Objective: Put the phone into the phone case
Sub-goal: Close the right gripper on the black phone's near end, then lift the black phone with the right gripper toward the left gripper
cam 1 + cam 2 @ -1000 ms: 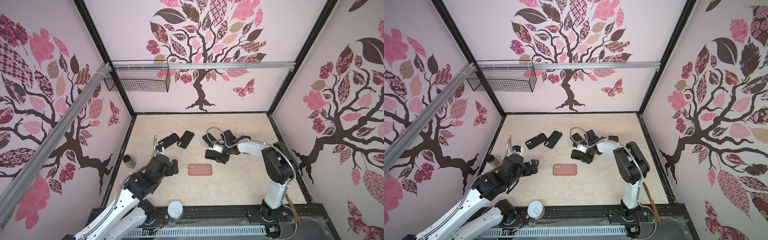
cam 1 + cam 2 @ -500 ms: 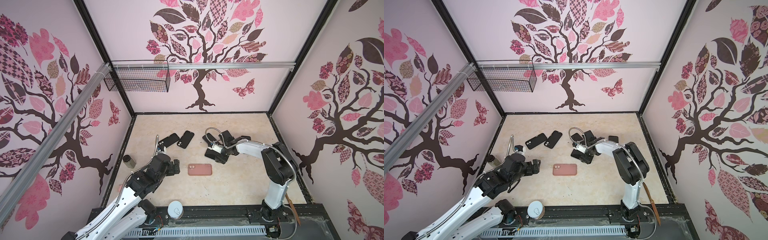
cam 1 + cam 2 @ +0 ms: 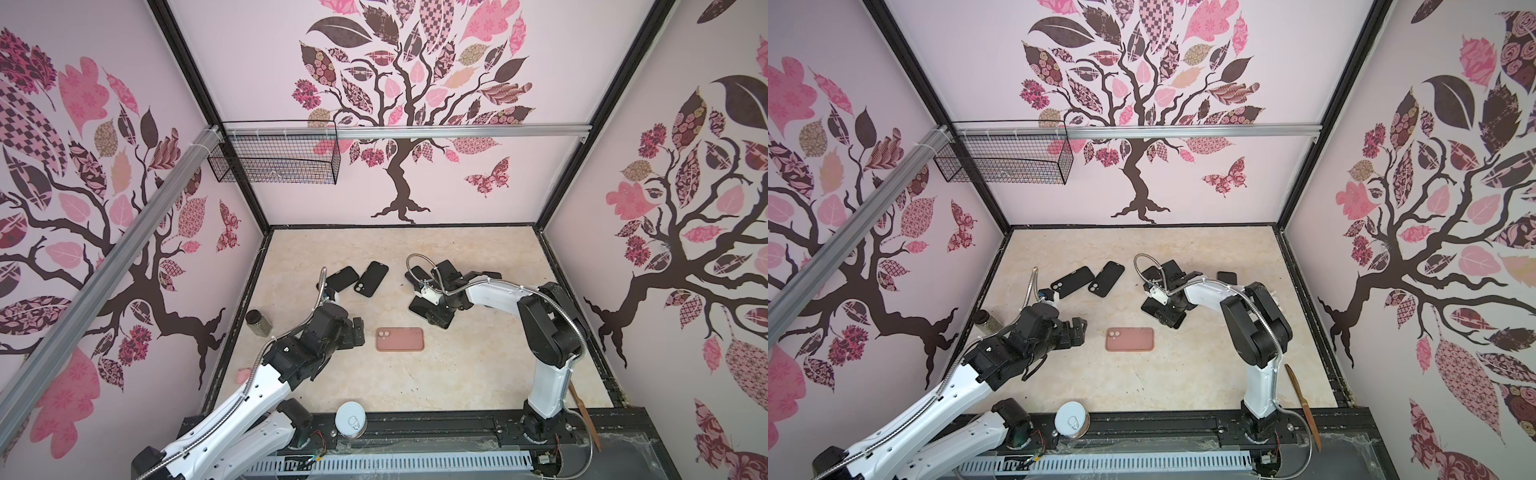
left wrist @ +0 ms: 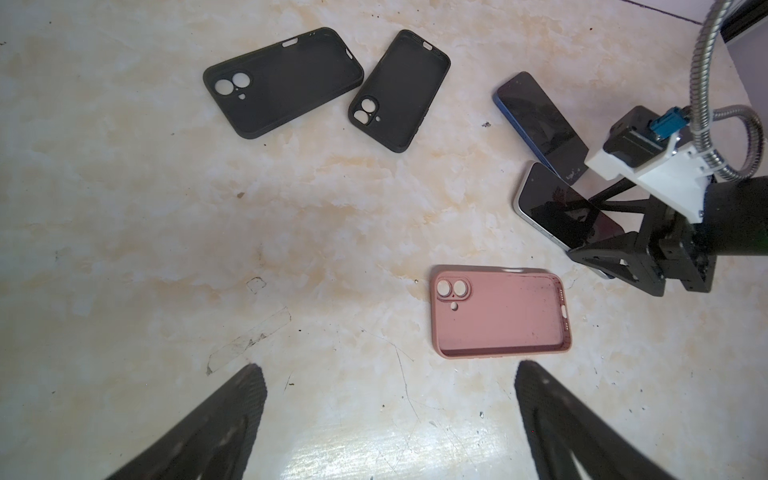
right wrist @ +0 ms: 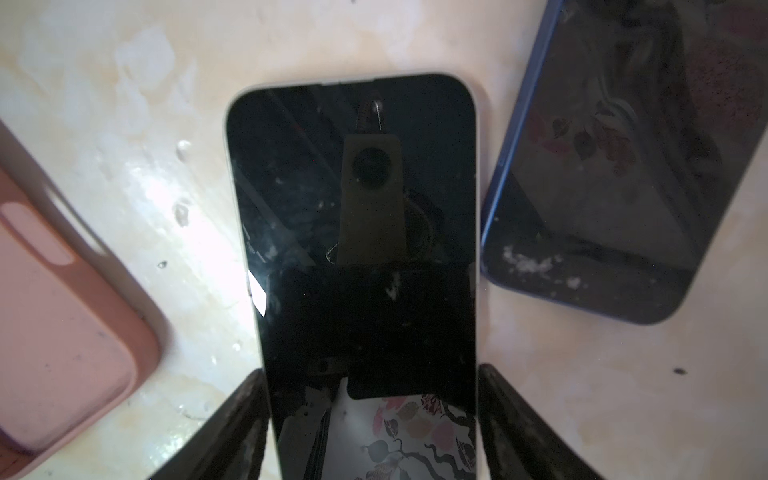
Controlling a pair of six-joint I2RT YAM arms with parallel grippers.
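A beige marbled table sits inside a booth whose walls carry pink and brown tree decals, and one robot arm reaches in from each side. The right hand is low over a white-edged phone that lies screen up just right of the table's middle. Its two dark fingers press against the phone's long edges, one on each side, gripping it near one end. It is unclear whether the phone is lifted off the table. Just beside it, farther back, lies a blue phone, also screen up. The two phones are nearly touching at one corner. The pink phone case lies near the middle of the table with its hollow side up and its camera cutout toward the left arm. It is empty and sits close to the gripped phone but apart from it. The left hand hovers just left of the pink case with its fingers spread wide, holding nothing. Two black cases lie side by side farther back, hollow side up. A small jar stands at the table's left edge. A white-topped can sits at the front edge.
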